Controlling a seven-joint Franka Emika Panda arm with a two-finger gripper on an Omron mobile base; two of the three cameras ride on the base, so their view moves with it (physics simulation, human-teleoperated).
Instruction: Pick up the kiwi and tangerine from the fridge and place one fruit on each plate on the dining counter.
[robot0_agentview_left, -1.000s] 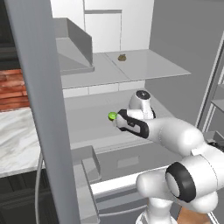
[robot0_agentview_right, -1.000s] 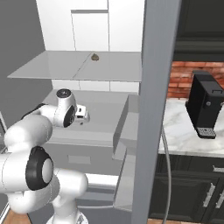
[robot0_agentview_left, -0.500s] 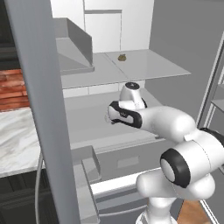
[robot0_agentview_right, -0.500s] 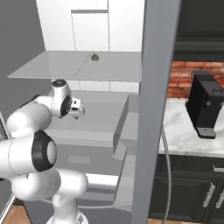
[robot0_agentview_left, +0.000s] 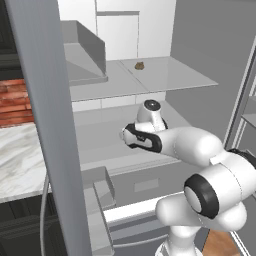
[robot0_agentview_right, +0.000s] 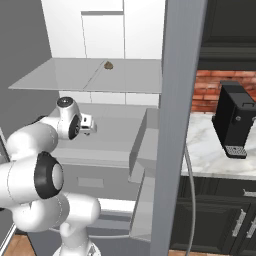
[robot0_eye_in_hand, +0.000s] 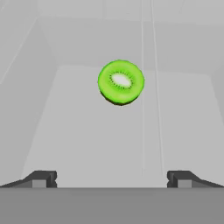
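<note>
The kiwi (robot0_eye_in_hand: 121, 82), a lime-green cut face with a brownish underside, lies on a glass shelf of the fridge (robot0_agentview_left: 150, 30). It sits straight ahead of my gripper (robot0_eye_in_hand: 111, 178), well beyond the fingertips. The gripper is open, with both tips wide apart and nothing between them. In the left base view the gripper (robot0_agentview_left: 123, 135) reaches over the middle shelf, and the hand hides the kiwi. The right base view shows the gripper (robot0_agentview_right: 93, 125) over the same shelf. The tangerine, the plates and the dining counter are out of view.
A small dull-brown lump (robot0_agentview_left: 139, 65) rests on the upper glass shelf (robot0_agentview_right: 60, 80). A grey drawer (robot0_agentview_left: 145, 182) sits under the middle shelf. The grey fridge door edge (robot0_agentview_left: 50, 125) stands close at the left. A black coffee machine (robot0_agentview_right: 235, 120) stands on the marble wall counter (robot0_agentview_right: 210, 155).
The hand has swung left along the middle shelf and now covers the kiwi in the left base view. The jaws have stayed open.
</note>
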